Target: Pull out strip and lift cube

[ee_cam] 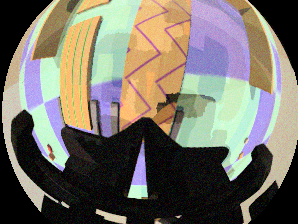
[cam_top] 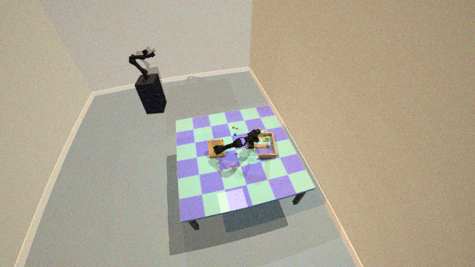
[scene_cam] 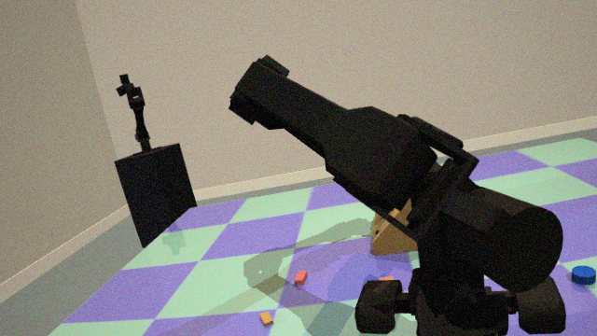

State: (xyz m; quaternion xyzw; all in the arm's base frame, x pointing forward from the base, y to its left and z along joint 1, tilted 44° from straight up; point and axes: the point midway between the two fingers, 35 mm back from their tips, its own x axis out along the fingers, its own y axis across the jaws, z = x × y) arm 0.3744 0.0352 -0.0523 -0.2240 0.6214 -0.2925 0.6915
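Room around the pincer [cam_top: 251, 145] [ee_cam: 145, 121], tray side.
Wrist view: wide gap between zigzag strip [cam_top: 261, 146] [ee_cam: 157, 50] and the tray's [cam_top: 274, 148] [ee_cam: 261, 65] right-hand wall in frame; narrower lane between zigzag and lined [ee_cam: 80, 75] strips, thin grey bars [ee_cam: 115, 116] at its near end. Tray walls block passage at both sides.

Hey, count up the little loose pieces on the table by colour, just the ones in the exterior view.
Red block: 1
Orange blocks, one partly hidden: 2
Blue disc: 1
Total: 4
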